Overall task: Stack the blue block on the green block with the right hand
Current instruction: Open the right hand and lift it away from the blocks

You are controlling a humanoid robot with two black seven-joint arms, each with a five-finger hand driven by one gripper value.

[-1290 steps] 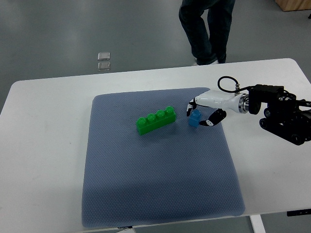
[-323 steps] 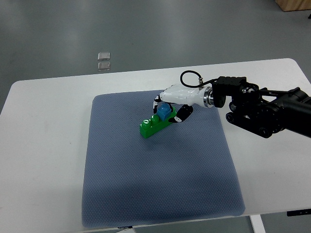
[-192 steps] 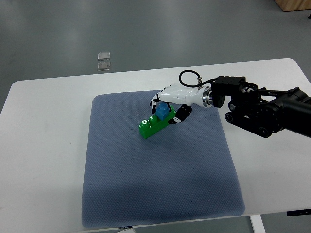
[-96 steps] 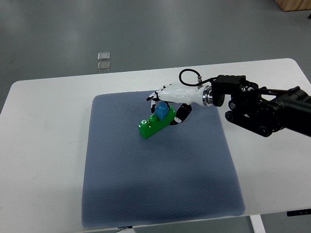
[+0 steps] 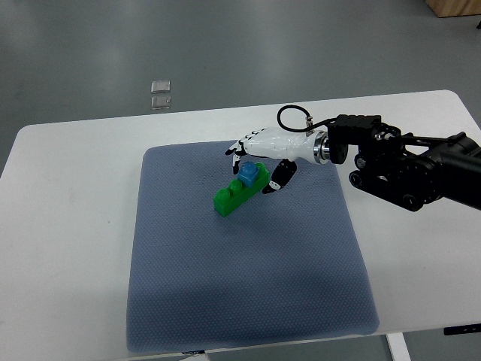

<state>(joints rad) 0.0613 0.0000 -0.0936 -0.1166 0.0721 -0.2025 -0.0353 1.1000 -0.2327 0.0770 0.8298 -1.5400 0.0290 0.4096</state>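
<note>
Item: right hand (image 5: 259,154), white-shelled with black fingertips, reaching in from the right edge and hovering over the far end of the green block (image 5: 239,190). Its fingers are spreading loosely around the blue block (image 5: 246,174), apparently no longer gripping it, with the thumb beside the green block's end. The blue block is sitting on top of the green block near its far end, so the stack appears made and the hand seems to be letting go. Both blocks are resting on the blue-grey mat (image 5: 248,301), on the white table (image 5: 60,248). Against the picture from half a second earlier, the fingers are lifting slightly up and away; the blocks are staying put. Left arm not in view.
</note>
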